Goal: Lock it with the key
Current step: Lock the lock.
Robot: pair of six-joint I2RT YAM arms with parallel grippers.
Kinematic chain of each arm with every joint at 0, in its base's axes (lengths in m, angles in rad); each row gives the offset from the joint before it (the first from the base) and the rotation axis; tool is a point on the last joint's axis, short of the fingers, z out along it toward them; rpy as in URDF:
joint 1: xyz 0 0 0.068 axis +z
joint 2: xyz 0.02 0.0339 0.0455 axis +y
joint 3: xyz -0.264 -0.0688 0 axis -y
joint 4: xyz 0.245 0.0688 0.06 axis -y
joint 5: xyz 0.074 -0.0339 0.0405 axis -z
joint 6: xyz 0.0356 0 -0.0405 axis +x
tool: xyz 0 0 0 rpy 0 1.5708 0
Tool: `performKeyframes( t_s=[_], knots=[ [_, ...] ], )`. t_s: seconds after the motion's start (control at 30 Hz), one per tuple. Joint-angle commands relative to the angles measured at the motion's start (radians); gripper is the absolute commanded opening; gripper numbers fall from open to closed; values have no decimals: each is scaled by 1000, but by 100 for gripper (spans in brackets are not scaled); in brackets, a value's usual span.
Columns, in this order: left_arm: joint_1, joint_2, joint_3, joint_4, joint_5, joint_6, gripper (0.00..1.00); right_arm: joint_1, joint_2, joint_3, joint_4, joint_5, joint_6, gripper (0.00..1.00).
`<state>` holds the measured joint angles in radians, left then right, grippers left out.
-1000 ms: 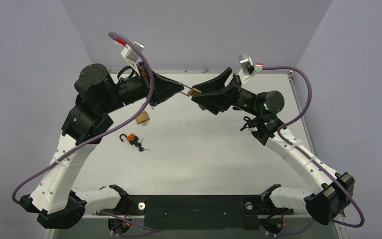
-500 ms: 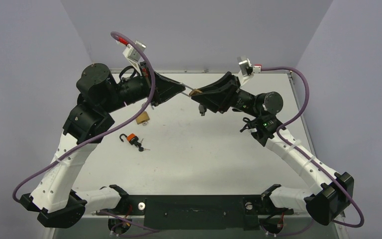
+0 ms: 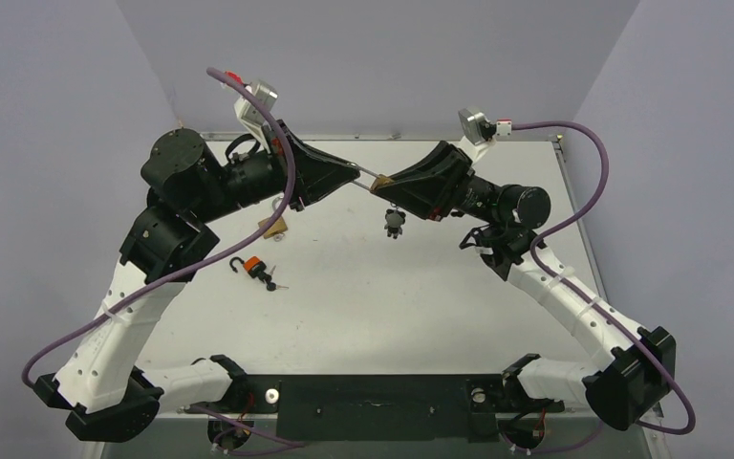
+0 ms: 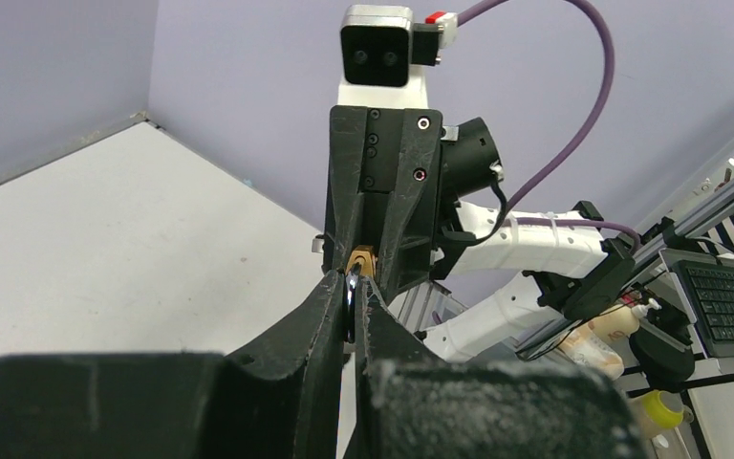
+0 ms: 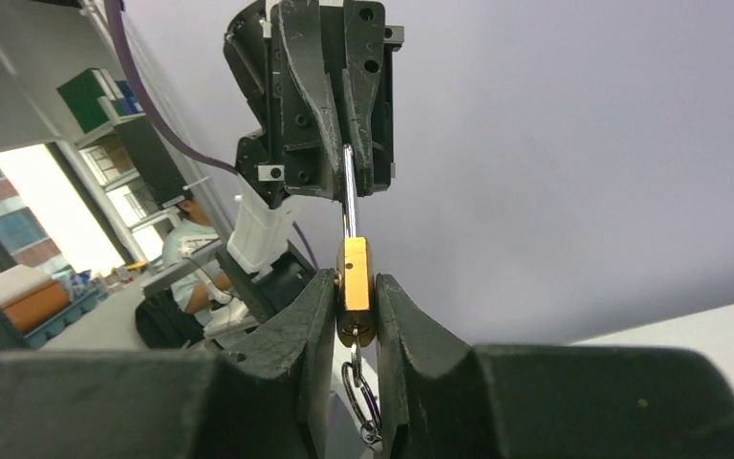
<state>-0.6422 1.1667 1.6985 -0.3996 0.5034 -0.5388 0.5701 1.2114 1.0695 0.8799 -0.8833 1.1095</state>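
Note:
A brass padlock [image 3: 380,180] is held in the air between both grippers, over the far middle of the table. My right gripper [image 5: 355,287] is shut on the padlock's brass body [image 5: 354,273]. My left gripper [image 4: 352,279] is shut on its steel shackle [image 5: 348,206], which shows as a thin rod between the two grippers [image 3: 367,173]. A key sits in the keyhole at the body's bottom, and its key ring [image 5: 361,397] hangs below. A small grey toy bear on the ring dangles under the right gripper in the top view [image 3: 394,223]. The brass body shows just past the left fingertips [image 4: 361,259].
A second brass padlock [image 3: 273,227] lies on the table under the left arm. An orange padlock [image 3: 251,267] with an open shackle and small keys lies left of centre. The table's back edge and grey walls are close behind the grippers.
The right wrist has rolled while holding the padlock. The right gripper has turned, so the small grey toy bear on the key ring now hangs in plain view below it. The padlock stays between the grippers.

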Motion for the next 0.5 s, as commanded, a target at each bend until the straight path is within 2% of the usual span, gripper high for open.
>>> performKeyframes(
  t_s=[0.0, 0.17, 0.33, 0.47],
  knots=[
    [-18, -15, -22, 71, 6, 40, 0, 7, 8, 14, 247, -15, 168, 0],
    [-50, -9, -32, 77, 6, 58, 0, 36, 11, 33, 202, -13, 137, 0],
    [-69, -11, -44, 80, -2, 55, 0, 58, -23, 59, -50, 38, -33, 0],
    [-83, -16, -72, 78, -16, 56, 0, 62, -31, 79, -123, 77, -102, 0]
  ],
)
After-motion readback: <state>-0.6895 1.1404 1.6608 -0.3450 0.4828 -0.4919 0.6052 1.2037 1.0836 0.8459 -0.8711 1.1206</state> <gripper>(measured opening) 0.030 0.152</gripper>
